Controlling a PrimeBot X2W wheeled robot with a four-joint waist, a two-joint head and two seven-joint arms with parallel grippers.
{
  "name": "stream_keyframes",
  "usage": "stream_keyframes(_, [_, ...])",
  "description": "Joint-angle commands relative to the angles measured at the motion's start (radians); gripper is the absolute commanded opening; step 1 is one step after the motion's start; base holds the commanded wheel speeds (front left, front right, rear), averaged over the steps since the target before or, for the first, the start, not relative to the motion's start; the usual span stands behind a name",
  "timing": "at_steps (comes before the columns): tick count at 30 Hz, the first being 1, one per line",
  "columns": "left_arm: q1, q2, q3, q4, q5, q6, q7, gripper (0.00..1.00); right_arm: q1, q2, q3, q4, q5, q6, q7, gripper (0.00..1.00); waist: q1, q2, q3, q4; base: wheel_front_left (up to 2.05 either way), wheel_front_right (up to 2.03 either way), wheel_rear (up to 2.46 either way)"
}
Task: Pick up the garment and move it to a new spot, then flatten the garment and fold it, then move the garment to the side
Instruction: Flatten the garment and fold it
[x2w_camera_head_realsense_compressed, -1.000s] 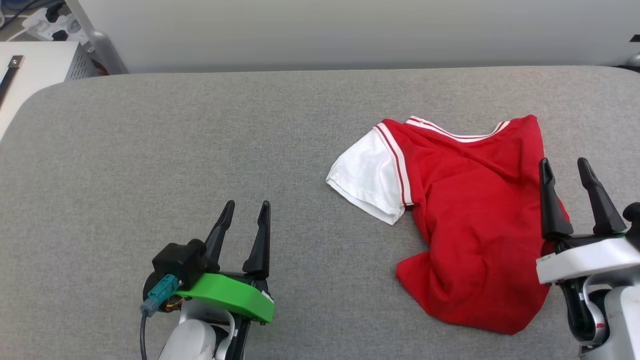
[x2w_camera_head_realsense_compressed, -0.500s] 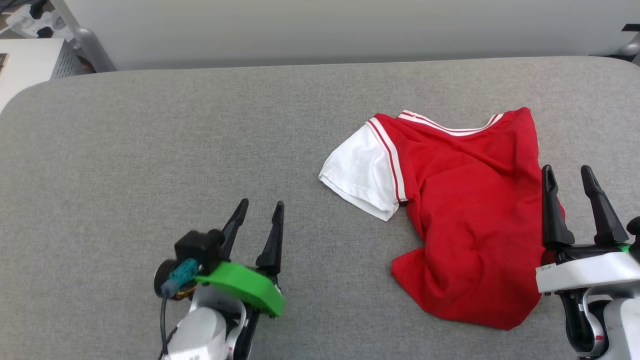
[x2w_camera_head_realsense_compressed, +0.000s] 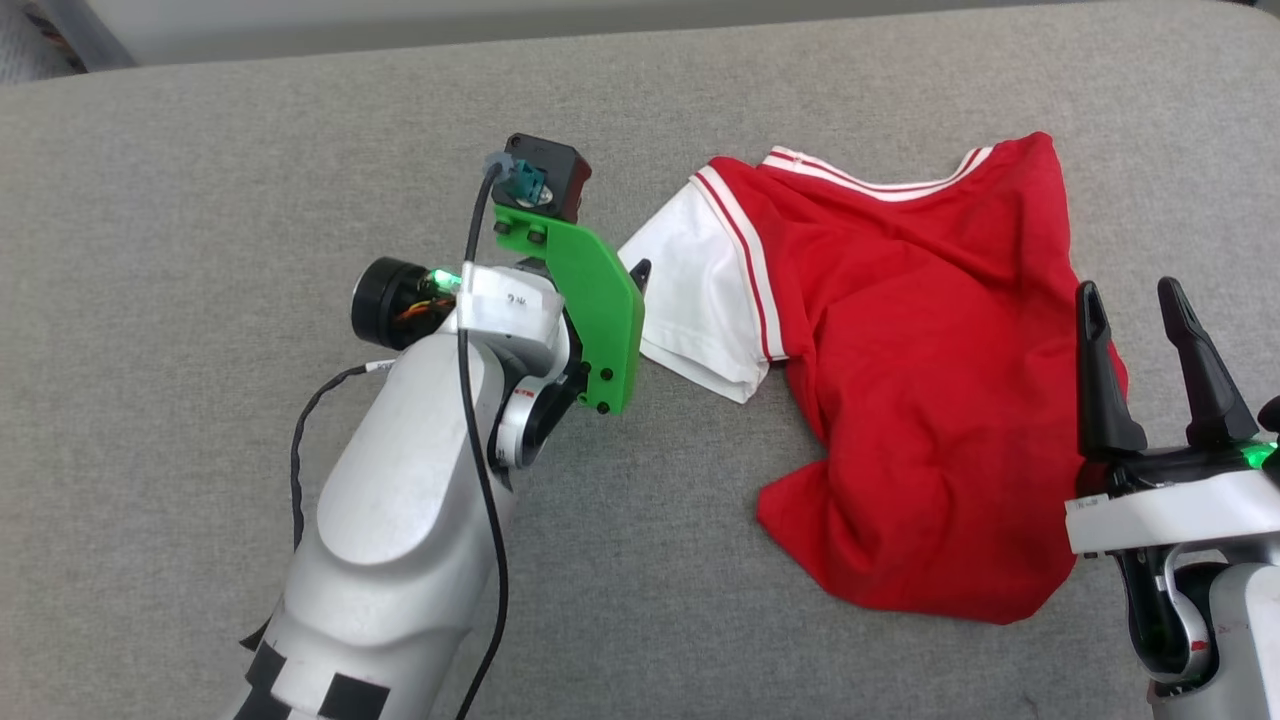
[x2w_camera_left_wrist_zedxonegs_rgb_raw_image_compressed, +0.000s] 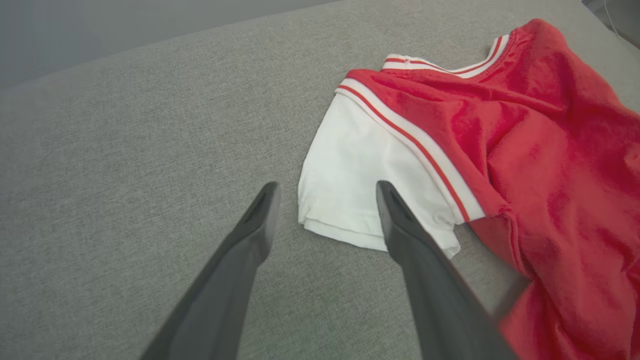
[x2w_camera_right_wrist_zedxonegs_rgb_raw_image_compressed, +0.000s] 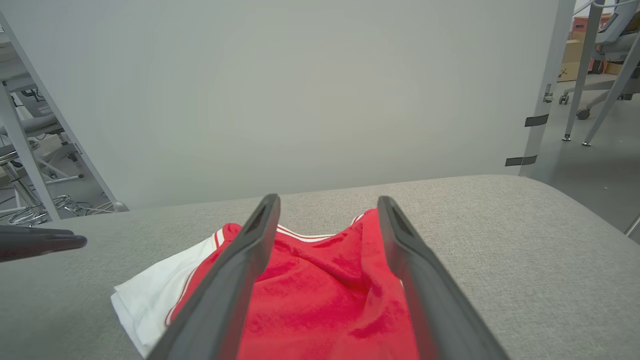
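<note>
Left wrist view: open fingers at a white sleeve

Shows the left gripper (x2w_camera_left_wrist_zedxonegs_rgb_raw_image_compressed: 326, 187) with fingers spread and empty, one tip over the hem of the sleeve (x2w_camera_left_wrist_zedxonegs_rgb_raw_image_compressed: 350, 165), the other over the bare grey table (x2w_camera_left_wrist_zedxonegs_rgb_raw_image_compressed: 125, 175) just beside it. Cannot tell whether either tip touches cloth. From the head view, finds the garment (x2w_camera_head_realsense_compressed: 930, 400) lying crumpled right of centre on the table, red body bunched, striped collar (x2w_camera_head_realsense_compressed: 870, 185) toward the far edge, sleeve spread flat toward the left gripper. Places the right gripper (x2w_camera_head_realsense_compressed: 1129, 290) at the garment's right edge, fingers likewise parted and holding nothing. From the right wrist view, looks along those fingers over red cloth toward a pale wall (x2w_camera_right_wrist_zedxonegs_rgb_raw_image_compressed: 300, 100).
</note>
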Motion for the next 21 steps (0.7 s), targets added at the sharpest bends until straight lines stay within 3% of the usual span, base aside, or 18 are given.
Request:
stream_keyframes(1, [-0.032,0.004,0.000,0.017,0.003,-0.001,0.019,1.00,-0.019,0.003,0.005,-0.009,-0.008,-0.001,0.002,1.00,0.0000,-0.0001,0.050,-0.035,0.00,0.00,0.00])
stream_keyframes(5, [-0.103,0.012,-0.006,0.125,0.017,0.013,0.057,1.00,-0.044,0.004,0.011,-0.010,-0.003,-0.001,-0.007,1.00,0.0000,-0.0001,0.100,-0.066,0.00,0.00,0.00])
stream_keyframes(12, [-0.127,0.027,-0.006,0.247,0.049,0.053,-0.004,1.00,-0.053,0.004,0.014,-0.004,0.002,-0.001,-0.022,1.00,0.0000,-0.0001,0.123,-0.077,0.00,0.00,0.00])
stream_keyframes(17, [-0.126,0.019,-0.024,0.313,0.036,0.037,-0.019,1.00,-0.053,-0.002,0.017,0.000,0.027,-0.001,-0.024,1.00,0.0000,-0.0001,0.119,-0.072,0.00,0.00,0.00])
stream_keyframes(19, [-0.120,0.015,-0.037,0.333,0.028,0.025,-0.010,0.36,-0.052,-0.007,0.016,0.000,0.025,-0.001,-0.024,1.00,0.0000,-0.0001,0.114,-0.067,0.00,0.00,0.00])
stream_keyframes(20, [-0.117,0.014,-0.043,0.340,0.024,0.020,-0.009,0.00,-0.052,-0.008,0.015,0.000,0.023,-0.001,-0.024,1.00,0.0000,-0.0001,0.110,-0.065,0.00,0.00,0.00])
stream_keyframes(21, [-0.114,0.012,-0.046,0.345,0.020,0.018,-0.011,0.00,-0.051,-0.010,0.014,0.000,0.021,-0.001,-0.024,1.00,0.0000,-0.0001,0.106,-0.062,0.00,0.00,0.00])
